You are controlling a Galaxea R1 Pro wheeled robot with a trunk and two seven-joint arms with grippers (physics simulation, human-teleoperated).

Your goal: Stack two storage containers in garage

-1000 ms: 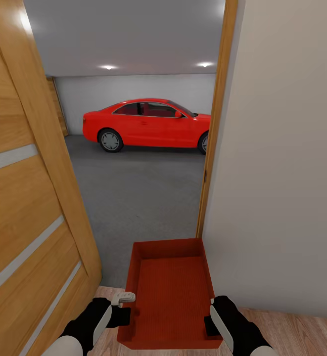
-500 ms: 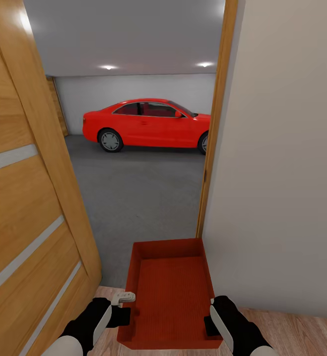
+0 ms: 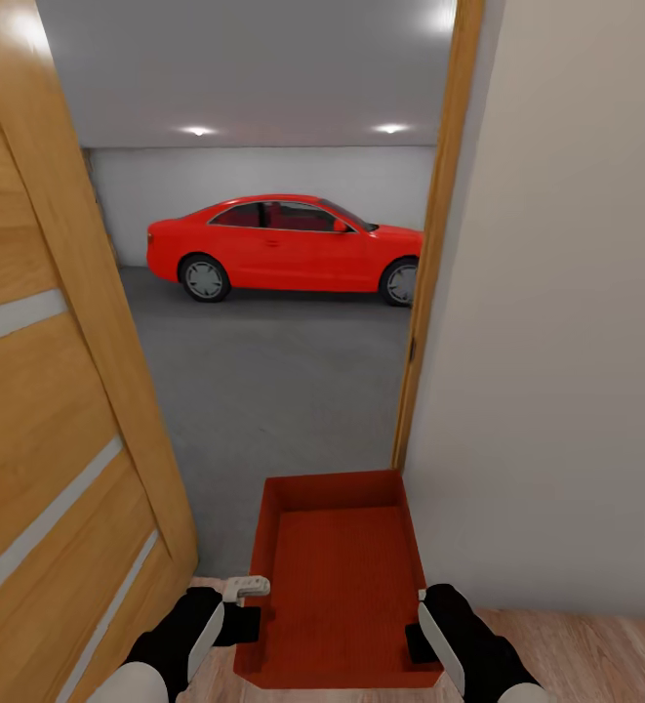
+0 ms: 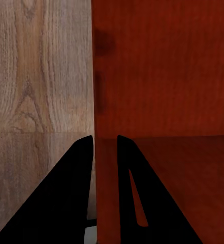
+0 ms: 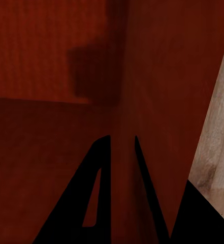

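I hold one red-orange storage container (image 3: 337, 576), open-topped and empty, low in front of me at the doorway between the living room's wood planks (image 3: 576, 654) and the garage floor (image 3: 273, 391). My left gripper (image 3: 249, 625) is shut on the container's left wall. In the left wrist view, that wall (image 4: 162, 76) runs between the left gripper's (image 4: 105, 152) dark fingers. My right gripper (image 3: 418, 640) is shut on the right wall. The right wrist view shows the right gripper (image 5: 123, 147) clamping the red wall (image 5: 45, 51).
An open wooden door (image 3: 49, 391) stands close on the left. A wooden door frame (image 3: 429, 293) and a beige wall (image 3: 556, 342) stand on the right. Beyond the doorway lies grey concrete, with a red car (image 3: 283, 244) parked along the far white wall.
The whole view has shifted: the car sits further left with more of its front showing, so the camera moved. The container stays gripped the same way.
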